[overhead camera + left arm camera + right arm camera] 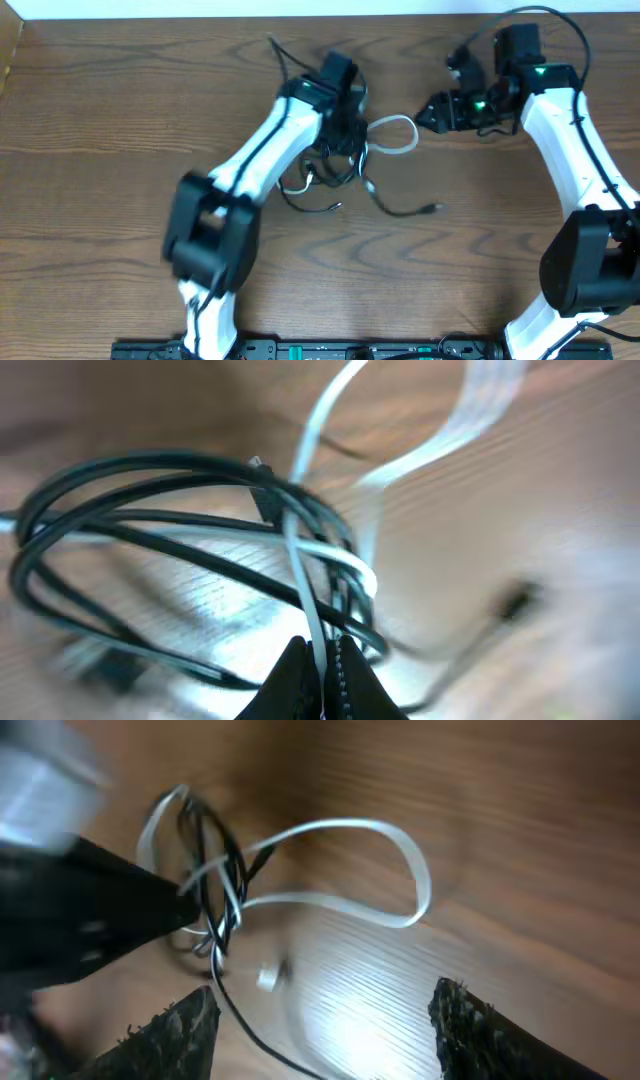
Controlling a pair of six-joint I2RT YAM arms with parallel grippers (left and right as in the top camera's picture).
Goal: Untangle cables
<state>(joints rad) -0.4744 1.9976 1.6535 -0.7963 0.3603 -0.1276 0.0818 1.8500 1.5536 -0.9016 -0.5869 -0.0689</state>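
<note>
While both arms reach over the wooden table (100,120), the cable tangle hangs over its middle, toward the far edge. Coming from the tangle's left, the left arm (265,150) leans right over it. The right arm (565,140) stands off to the tangle's right. Beside the tangle, the right gripper (325,990) has its jaws spread wide and holds nothing. At the tangle's edge, the left gripper (322,655) is pinched tight on a strand of the white cable (345,822). The black cable (170,458) coils through the tangle in several loops, crossing the white one. Just below the tangle lies a small white plug (268,978).
</note>
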